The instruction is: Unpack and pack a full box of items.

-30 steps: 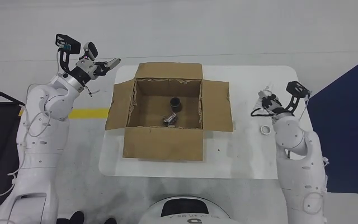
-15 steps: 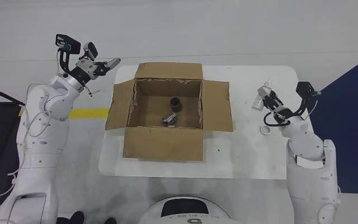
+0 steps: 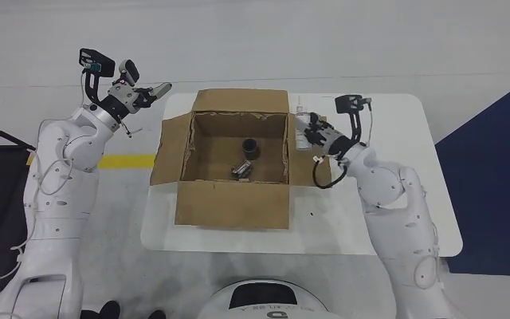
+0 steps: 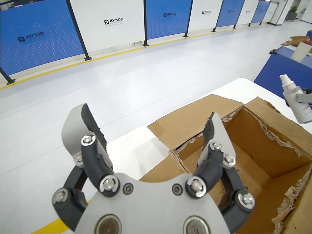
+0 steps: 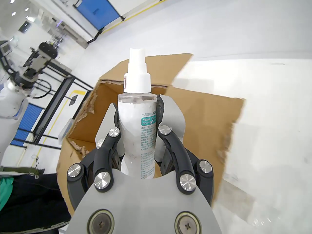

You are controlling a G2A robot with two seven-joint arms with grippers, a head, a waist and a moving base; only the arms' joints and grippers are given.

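Right hand: my right hand [image 5: 139, 109] is closed round the body of a clear spray bottle [image 5: 136, 127], gripping it on both sides with the white nozzle pointing away from the wrist.
Left hand: my left hand [image 4: 148, 113] is wide open and holds nothing. It is off past the box's far-left corner, clear of the counter [image 3: 374, 223].
Bottle's place: it is in the air over the right-side flap [image 3: 309, 151] of the open box [image 3: 231, 206], not yet above the opening.
Step, as I judge it: packing, with this bottle to go in.
Doing it well: I should carry it past the torn rim before going down. I should aim for bare floor beside the dark cup [image 3: 249, 147] and the small grey item [image 3: 241, 169], not on top of them. I should let go only when it is low, so it lies down rather than drops.
Risk: the nozzle could catch the flap or the ragged edge.
Writing: the bottle's label [image 5: 146, 122] has a teal band and lines of fine print. The fence panels [image 4: 107, 23] behind carry a logo. I leave both unread.
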